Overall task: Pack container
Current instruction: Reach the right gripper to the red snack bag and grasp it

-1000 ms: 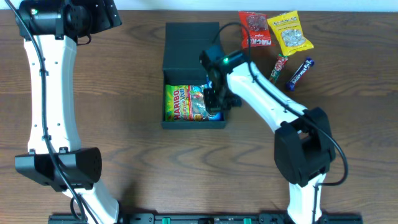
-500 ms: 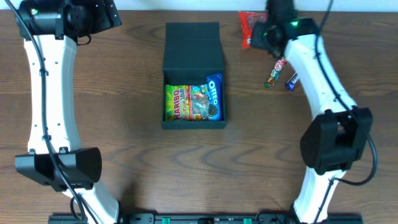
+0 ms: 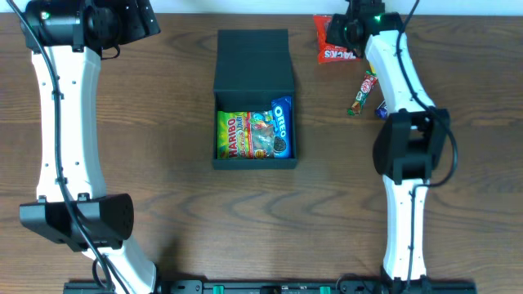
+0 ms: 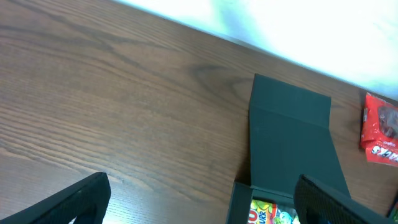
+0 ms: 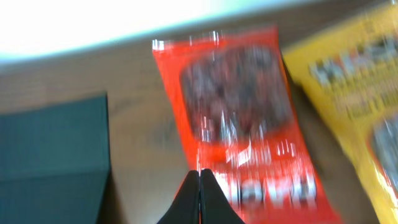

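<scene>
The container (image 3: 253,98) is a dark grey-teal box lying open mid-table, its flap lid (image 3: 253,57) folded back. Inside lie a Haribo packet (image 3: 239,135) and a blue Oreo packet (image 3: 282,128). My right gripper (image 5: 200,179) is shut with nothing between its fingers. It hovers over the lower left edge of a red snack packet (image 5: 239,118), to the right of the container (image 5: 53,155). My left gripper (image 4: 202,208) stands wide open above the table at the far left of the container (image 4: 292,143), holding nothing.
A yellow snack packet (image 5: 354,93) lies right of the red packet (image 3: 329,42). A green-and-red candy roll (image 3: 362,91) and a blue bar (image 3: 381,107) lie beside the right arm. The table's back edge runs just behind the packets.
My right gripper left the container, with the Oreo packet now lying inside, and swung to the back right over the red packet. The left arm has not moved.
</scene>
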Available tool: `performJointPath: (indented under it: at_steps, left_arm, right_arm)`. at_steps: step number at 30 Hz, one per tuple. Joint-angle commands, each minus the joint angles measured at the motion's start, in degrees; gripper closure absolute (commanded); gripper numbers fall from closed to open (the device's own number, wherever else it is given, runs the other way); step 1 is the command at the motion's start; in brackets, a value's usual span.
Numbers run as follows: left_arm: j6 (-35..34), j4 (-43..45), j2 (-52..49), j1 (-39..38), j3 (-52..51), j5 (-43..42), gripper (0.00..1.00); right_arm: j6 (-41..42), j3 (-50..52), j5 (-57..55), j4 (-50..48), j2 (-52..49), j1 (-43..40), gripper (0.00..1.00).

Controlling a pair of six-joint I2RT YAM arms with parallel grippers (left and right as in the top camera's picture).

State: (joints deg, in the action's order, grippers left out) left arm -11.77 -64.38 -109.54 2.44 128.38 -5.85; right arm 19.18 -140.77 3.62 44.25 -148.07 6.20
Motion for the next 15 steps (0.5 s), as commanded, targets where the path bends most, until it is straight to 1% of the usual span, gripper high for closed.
performJointPath:
  at_steps: [1,3,4,9,15]
  left_arm:
    - [0.0,-0.2,0.3,0.2,1.2,-0.2,0.05]
    - [0.0,-0.2,0.3,0.2,1.2,-0.2,0.05]
    - [0.0,-0.2,0.3,0.2,1.2,-0.2,0.05]
    - [0.0,-0.2,0.3,0.2,1.2,-0.2,0.05]
    - [0.0,-0.1,0.3,0.2,1.2,-0.1,0.05]
  right_arm:
    - [-3.3,-6.2,-0.6,-1.5,-3.8,-1.0,0.59]
    - [-6.1,-6.1,-0.9,-4.3,-4.9,-0.9,0.32]
    - [-6.5,-6.1,-1.8,-5.0,-5.5,-0.7,0.21]
    - [-7.7,-6.1,-2.1,-5.4,-7.9,-0.5,0.17]
    - [-8.7,-5.7,-2.1,-5.7,-10.2,-0.3,0.22]
